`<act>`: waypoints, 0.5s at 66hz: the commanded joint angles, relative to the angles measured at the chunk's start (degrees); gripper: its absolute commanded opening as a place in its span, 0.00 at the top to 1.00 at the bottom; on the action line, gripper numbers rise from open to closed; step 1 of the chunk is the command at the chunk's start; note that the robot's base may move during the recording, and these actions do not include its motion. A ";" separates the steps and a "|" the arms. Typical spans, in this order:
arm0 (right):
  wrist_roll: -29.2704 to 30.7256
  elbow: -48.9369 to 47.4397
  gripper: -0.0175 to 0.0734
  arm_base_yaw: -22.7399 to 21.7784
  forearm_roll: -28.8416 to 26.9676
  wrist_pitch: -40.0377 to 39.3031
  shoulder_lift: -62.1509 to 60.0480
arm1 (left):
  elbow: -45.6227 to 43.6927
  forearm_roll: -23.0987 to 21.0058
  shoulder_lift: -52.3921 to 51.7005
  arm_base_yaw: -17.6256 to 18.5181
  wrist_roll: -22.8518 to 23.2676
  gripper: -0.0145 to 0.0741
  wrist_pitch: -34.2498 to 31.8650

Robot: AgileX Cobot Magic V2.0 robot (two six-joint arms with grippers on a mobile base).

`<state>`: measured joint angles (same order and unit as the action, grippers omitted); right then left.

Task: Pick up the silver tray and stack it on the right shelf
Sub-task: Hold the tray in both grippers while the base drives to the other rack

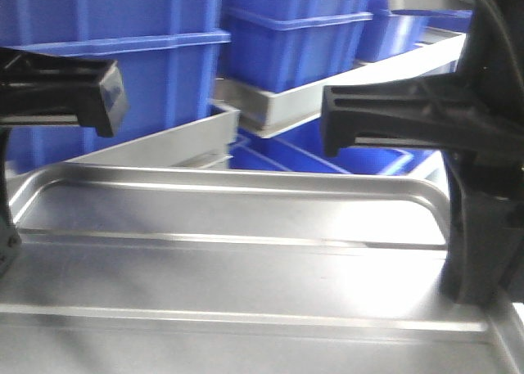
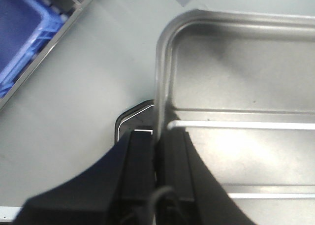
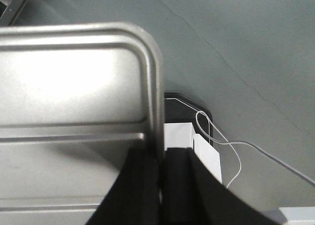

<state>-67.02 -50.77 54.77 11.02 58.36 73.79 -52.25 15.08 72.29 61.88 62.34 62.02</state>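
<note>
So the silver tray [image 1: 246,259] is up off the ground right now, hanging between the two arms rather than sitting on anything. The open side faces up and it looks roughly level. Its long axis runs straight across the front of the robot, left to right, with one short end at each arm. The two raised ribs [image 1: 229,239] run the same way, along the length.

The left gripper [image 2: 158,141] is pinched tight on the rim of the tray's left short end, near the far left corner. One finger is inside the rim and one outside, with no gap I can see. The right gripper [image 3: 160,158] does the same on the right short end, clamped narrow over the rim just back from the rounded far right corner.

Looking down past the tray's ends you mostly see grey floor [image 2: 98,62]. There's a blue crate [image 2: 19,33] off past the far left corner. On the right side, a small white box [image 3: 197,146] with a thin white cable [image 3: 231,151] looping off it sits just beyond the rim, lower down.

Behind the tray's far long edge are stacked blue bins [image 1: 303,38], one of them sitting on a dull grey tray [image 1: 286,104]. It's too blurry there to tell which rack is which.
</note>
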 commanded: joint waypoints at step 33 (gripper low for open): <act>-0.39 -1.77 0.75 0.08 1.22 -1.09 -1.78 | -1.49 -0.24 -1.51 0.82 0.19 0.95 -2.15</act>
<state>-67.02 -50.77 54.77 11.02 58.61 73.79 -52.25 14.98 72.29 61.91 62.34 61.93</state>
